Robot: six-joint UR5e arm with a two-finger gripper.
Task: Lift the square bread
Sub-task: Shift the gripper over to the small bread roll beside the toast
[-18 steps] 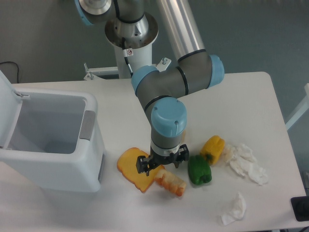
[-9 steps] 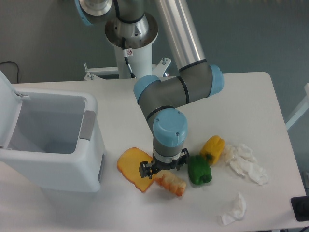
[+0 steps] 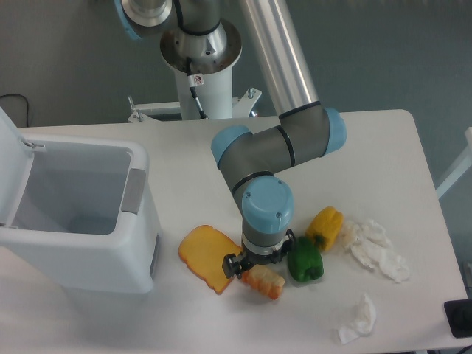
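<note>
The square bread (image 3: 266,281) is a small blocky chunk with an orange-brown crust and a pale bumpy face. It lies on the white table (image 3: 369,147) near the front, between the flat yellow-orange toast slice (image 3: 207,257) and the green pepper (image 3: 304,259). My gripper (image 3: 259,265) points straight down right over the bread's back edge. The fingertips are in view: the jaws are wide open, but I cannot tell whether they touch the bread.
A yellow pepper (image 3: 325,227) lies right of the green one. Crumpled white tissues (image 3: 377,248) lie further right, and another tissue (image 3: 358,319) near the front edge. A white open bin (image 3: 74,214) stands at the left. The arm's base (image 3: 199,51) is at the back.
The gripper has moved right and down, from over the toast's right edge to directly over the square bread. The objects have not moved.
</note>
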